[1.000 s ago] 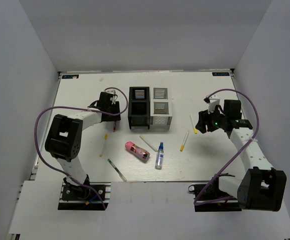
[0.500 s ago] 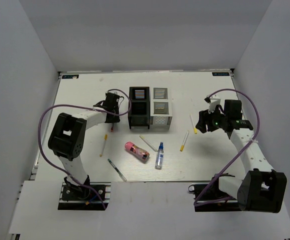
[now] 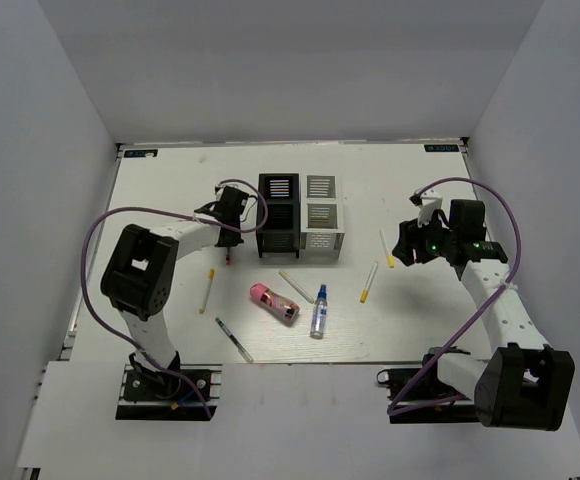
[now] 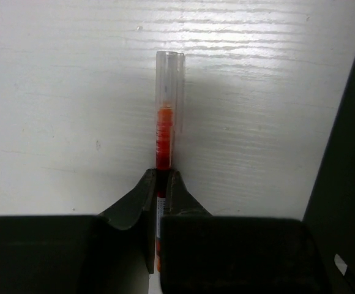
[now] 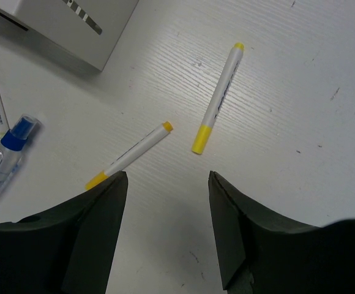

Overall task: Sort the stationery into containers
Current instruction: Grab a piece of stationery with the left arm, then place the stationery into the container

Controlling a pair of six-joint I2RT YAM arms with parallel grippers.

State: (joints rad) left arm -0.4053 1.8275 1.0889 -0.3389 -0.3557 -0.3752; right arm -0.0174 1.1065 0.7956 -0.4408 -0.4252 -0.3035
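Note:
My left gripper [image 4: 162, 177] is shut on a red pen [image 4: 165, 122], whose clear cap points away from the jaws over the white table. In the top view the left gripper [image 3: 228, 218] sits just left of the containers [image 3: 300, 215], with the red pen [image 3: 228, 256] showing below it. My right gripper [image 5: 168, 184] is open and holds nothing, above two white pens with yellow tips [image 5: 217, 98] [image 5: 131, 154]. A pink cylinder [image 3: 274, 303], a blue-capped bottle [image 3: 319, 311], a dark green pen [image 3: 233, 340] and two more white pens [image 3: 296, 287] [image 3: 207, 290] lie near the front.
A black container wall [image 4: 349, 153] stands close on the right of the left gripper. A silver container [image 5: 73, 24] is at the upper left of the right wrist view, with the bottle [image 5: 3, 159] below it. Grey walls enclose the table [image 3: 170, 190].
The left gripper's jaws have shut on the red pen, and its wrist has shifted slightly right toward the containers. The right arm has stayed still.

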